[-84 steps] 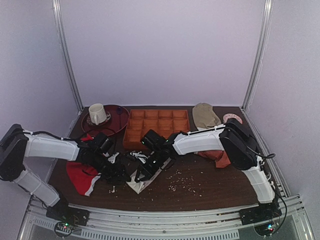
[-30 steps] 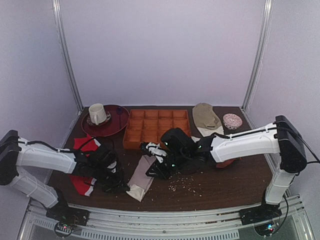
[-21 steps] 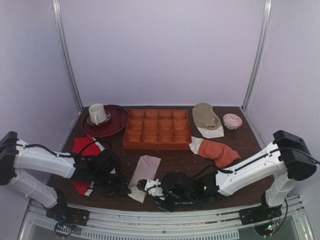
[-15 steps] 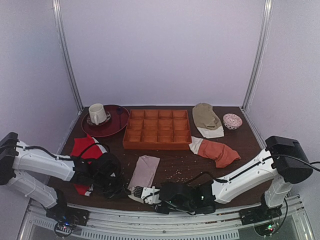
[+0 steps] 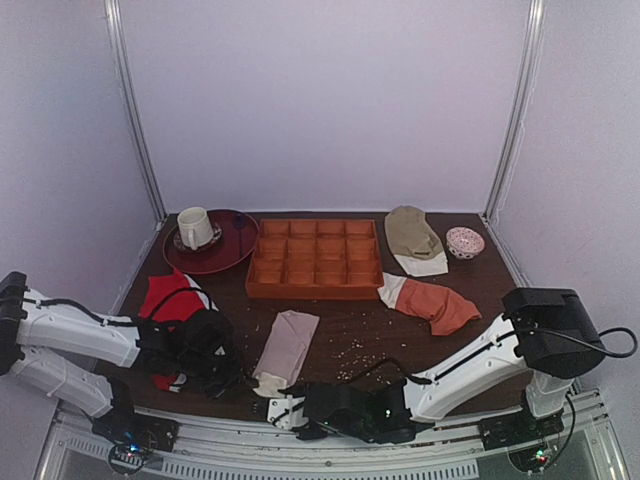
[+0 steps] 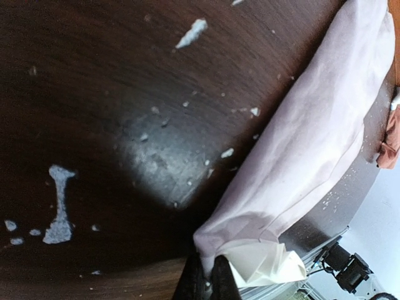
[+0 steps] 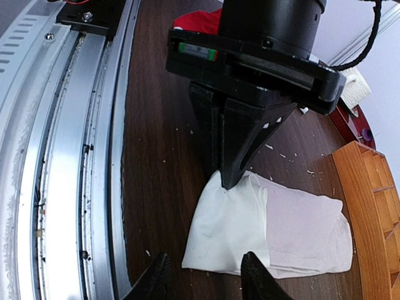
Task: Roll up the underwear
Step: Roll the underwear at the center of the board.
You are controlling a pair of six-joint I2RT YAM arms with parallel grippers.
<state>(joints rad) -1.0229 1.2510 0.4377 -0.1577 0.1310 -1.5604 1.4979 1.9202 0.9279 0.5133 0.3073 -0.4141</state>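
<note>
The underwear (image 5: 288,343) lies as a long, flat, pinkish-beige strip (image 6: 319,119) on the dark table, its white waistband (image 7: 228,231) at the near end. My left gripper (image 5: 243,380) is shut on the waistband's left corner (image 6: 209,281). In the right wrist view its black fingertips (image 7: 229,175) pinch the white cloth. My right gripper (image 5: 283,412) sits low at the table's front edge and is open. Its fingers (image 7: 156,281) straddle the waistband's near edge (image 7: 206,282) with nothing gripped.
A red garment (image 5: 165,300) lies under the left arm and an orange-rust one (image 5: 435,303) at the right. Behind are an orange compartment tray (image 5: 315,258), a mug (image 5: 193,227) on a dark red plate (image 5: 235,245), a beige cloth (image 5: 410,232) and a small bowl (image 5: 465,242). The metal rail (image 7: 62,156) is close by.
My right arm has swung from beside the tray down to the front edge, low in front of the waistband, and its jaws have spread. The left gripper kept its pinch, shifting slightly nearer.
</note>
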